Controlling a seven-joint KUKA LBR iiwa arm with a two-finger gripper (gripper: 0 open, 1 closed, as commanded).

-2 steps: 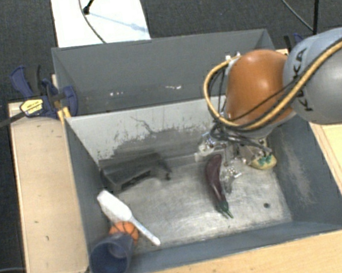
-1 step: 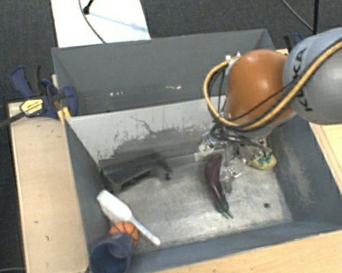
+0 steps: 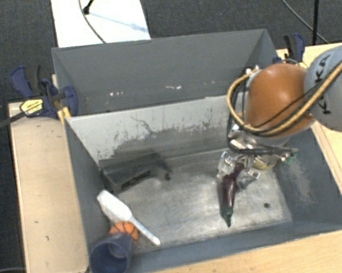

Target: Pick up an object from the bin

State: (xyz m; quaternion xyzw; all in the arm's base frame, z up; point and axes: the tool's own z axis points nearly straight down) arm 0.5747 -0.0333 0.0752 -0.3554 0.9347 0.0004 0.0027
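Observation:
My gripper (image 3: pixel 237 172) is in the right half of the bin, under the orange cover. Its fingers are shut on the upper end of a dark purple, eggplant-shaped thing (image 3: pixel 228 195). That thing hangs down toward the front of the bin, and its green tip is near the floor. Whether the tip touches the floor I cannot tell.
A dark grey flat block (image 3: pixel 134 170) lies at the back left. In the front left corner are a white bottle-like thing (image 3: pixel 119 210), a small orange thing (image 3: pixel 126 230) and a blue cup (image 3: pixel 111 257). The arm and its cables come in over the bin's back right corner.

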